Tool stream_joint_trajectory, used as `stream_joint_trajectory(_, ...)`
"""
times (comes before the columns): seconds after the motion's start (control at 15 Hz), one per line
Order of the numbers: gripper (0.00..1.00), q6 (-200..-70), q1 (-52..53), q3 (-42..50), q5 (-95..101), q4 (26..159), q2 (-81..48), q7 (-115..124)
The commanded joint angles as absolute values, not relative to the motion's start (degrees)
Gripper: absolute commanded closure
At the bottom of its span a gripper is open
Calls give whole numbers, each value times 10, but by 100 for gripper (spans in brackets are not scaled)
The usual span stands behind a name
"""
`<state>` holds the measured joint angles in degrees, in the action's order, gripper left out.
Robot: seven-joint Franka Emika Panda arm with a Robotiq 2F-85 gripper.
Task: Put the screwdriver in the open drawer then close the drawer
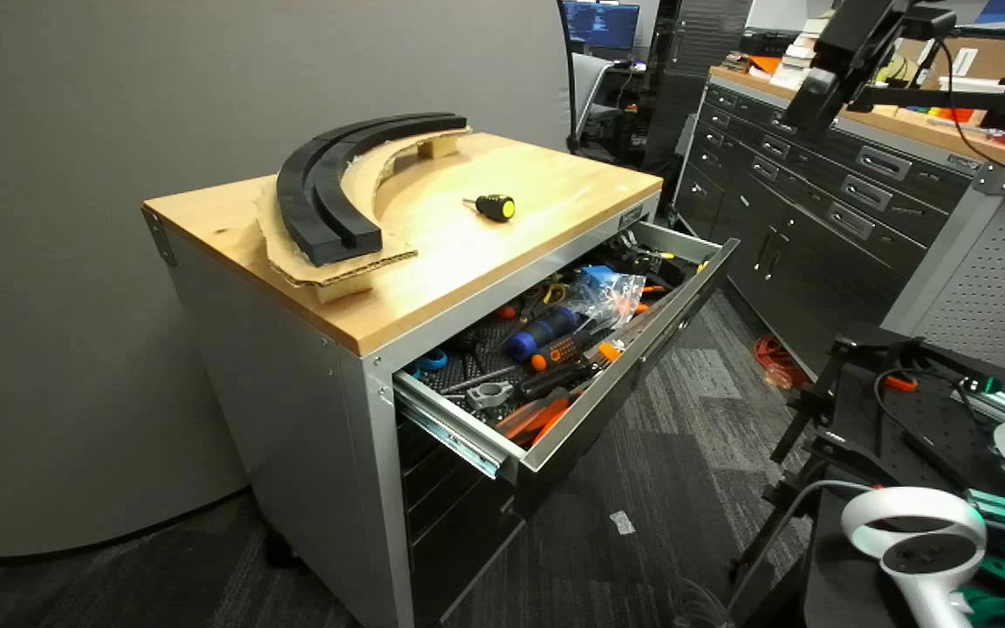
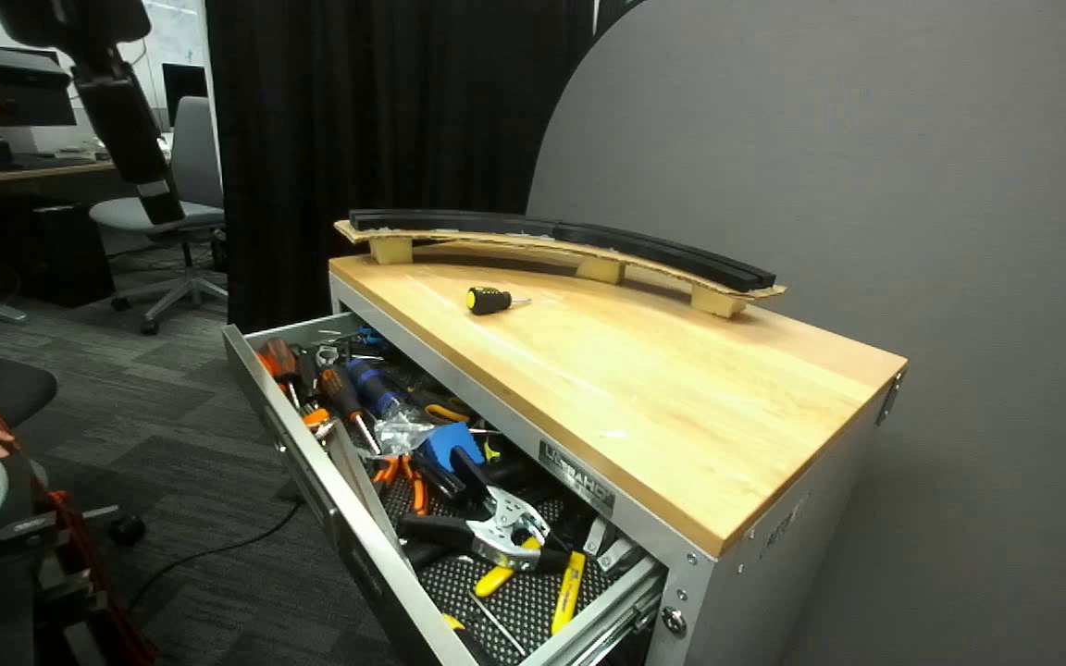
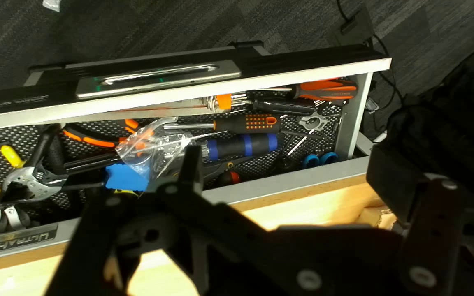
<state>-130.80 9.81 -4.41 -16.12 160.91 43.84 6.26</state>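
Note:
A small black and yellow screwdriver [image 1: 494, 208] lies on the wooden top of the cabinet; it also shows in an exterior view [image 2: 489, 301]. It does not show in the wrist view. The cabinet's top drawer [image 1: 627, 353] stands pulled out, with many tools inside; it also shows in an exterior view [image 2: 320, 472] and the wrist view [image 3: 179, 95]. My gripper [image 3: 288, 172] is open with nothing between its fingers. It hangs out in front of the open drawer, pointing down, high and apart from the screwdriver; it shows in both exterior views [image 1: 803, 109] [image 2: 161, 199].
A curved black track [image 1: 315, 187] on a cardboard base stands along the back of the wooden top [image 1: 564, 187], behind the screwdriver. Inside the drawer are a blue and black handle [image 3: 241, 146], a metal clamp [image 3: 35, 183], a plastic bag and several other tools.

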Motion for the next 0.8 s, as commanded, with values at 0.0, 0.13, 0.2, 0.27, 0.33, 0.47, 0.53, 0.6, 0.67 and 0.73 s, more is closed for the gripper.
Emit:
stream_joint_trajectory(0.0,0,-1306,97,-45,-162,1608,439,62)
stream_joint_trajectory(0.13,0,-1306,97,-45,-162,1608,439,62)
stream_joint_trajectory(0.2,0,-1335,89,-60,-167,1593,410,92)
stream_joint_trajectory(0.27,0,-1358,85,-75,-165,1578,383,113)
stream_joint_trajectory(0.33,0,-1393,88,-88,-164,1554,345,123)
stream_joint_trajectory(0.47,0,-1447,80,-117,-146,1506,273,155)
stream_joint_trajectory(0.53,0,-1463,73,-130,-131,1487,243,170)
stream_joint_trajectory(0.6,0,-1480,60,-148,-106,1467,211,191)
stream_joint_trajectory(0.67,0,-1499,46,-164,-78,1446,176,214)
stream_joint_trajectory(0.73,0,-1522,23,-187,-32,1424,141,249)
